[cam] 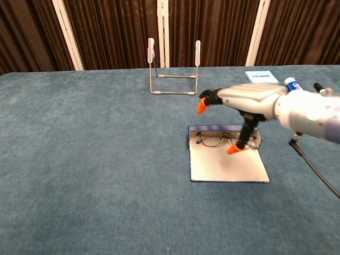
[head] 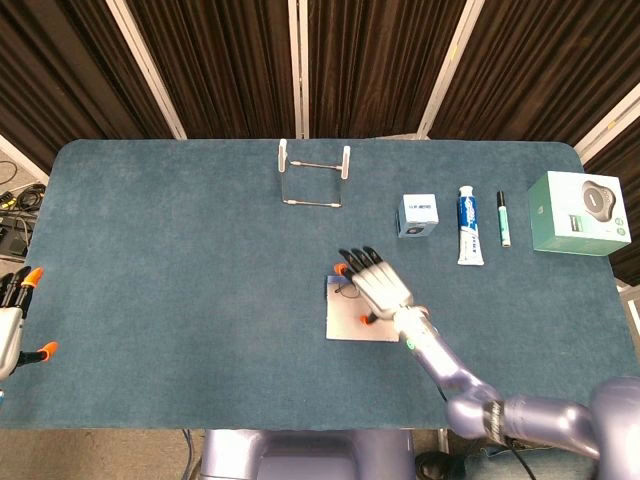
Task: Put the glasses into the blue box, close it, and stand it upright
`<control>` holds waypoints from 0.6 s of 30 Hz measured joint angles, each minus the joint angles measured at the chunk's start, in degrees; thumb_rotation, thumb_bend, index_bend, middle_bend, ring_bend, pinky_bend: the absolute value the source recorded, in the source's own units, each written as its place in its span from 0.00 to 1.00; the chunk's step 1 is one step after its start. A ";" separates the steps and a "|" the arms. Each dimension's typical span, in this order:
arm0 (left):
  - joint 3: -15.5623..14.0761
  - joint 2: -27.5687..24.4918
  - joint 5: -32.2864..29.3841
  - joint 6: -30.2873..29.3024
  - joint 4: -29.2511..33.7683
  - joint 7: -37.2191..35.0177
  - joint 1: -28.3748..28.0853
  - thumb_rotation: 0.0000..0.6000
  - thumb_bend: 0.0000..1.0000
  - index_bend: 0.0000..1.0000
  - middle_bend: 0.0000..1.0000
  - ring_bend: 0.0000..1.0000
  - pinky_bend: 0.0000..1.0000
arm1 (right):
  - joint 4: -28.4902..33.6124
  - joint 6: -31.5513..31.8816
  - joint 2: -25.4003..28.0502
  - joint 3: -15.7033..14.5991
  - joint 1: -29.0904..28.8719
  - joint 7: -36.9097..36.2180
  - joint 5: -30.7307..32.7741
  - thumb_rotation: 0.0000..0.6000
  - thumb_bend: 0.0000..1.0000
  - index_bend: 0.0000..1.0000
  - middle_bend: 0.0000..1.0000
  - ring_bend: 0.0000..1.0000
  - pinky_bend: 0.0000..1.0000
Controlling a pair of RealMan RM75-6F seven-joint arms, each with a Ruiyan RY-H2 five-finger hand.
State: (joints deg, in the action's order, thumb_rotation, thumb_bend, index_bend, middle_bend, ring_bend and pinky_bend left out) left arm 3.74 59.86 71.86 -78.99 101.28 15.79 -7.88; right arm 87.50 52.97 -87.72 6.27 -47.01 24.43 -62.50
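The blue box (cam: 190, 144) lies open and flat on the table, its pale inside (cam: 226, 164) facing up; the head view shows it as a pale rectangle (head: 348, 322). The wire-framed glasses (cam: 225, 140) lie inside it along its far edge, and in the head view the glasses (head: 344, 290) are partly hidden. My right hand (cam: 249, 101) hovers over the box with fingers spread and holds nothing. Its orange thumb tip points down just in front of the glasses. From above, the right hand (head: 377, 285) covers the box's far right part. My left hand (head: 10, 322) sits at the table's left edge, fingers apart.
A wire stand (head: 314, 175) with white ends stands at the back centre. To the right lie a small blue-and-white box (head: 417, 215), a toothpaste tube (head: 468, 226), a marker (head: 503, 219) and a green carton (head: 579, 213).
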 measured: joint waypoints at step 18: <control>-0.73 -0.40 2.49 -1.44 1.44 0.24 0.64 1.00 0.00 0.00 0.00 0.00 0.00 | -1.31 4.42 -1.30 -6.91 6.21 0.51 -10.01 1.00 0.11 0.28 0.00 0.00 0.00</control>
State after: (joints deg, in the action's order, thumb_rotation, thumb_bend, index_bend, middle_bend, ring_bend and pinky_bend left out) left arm 3.00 59.46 74.35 -80.43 102.72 16.04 -7.25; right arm 86.18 57.38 -89.02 -0.65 -40.80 24.94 -72.51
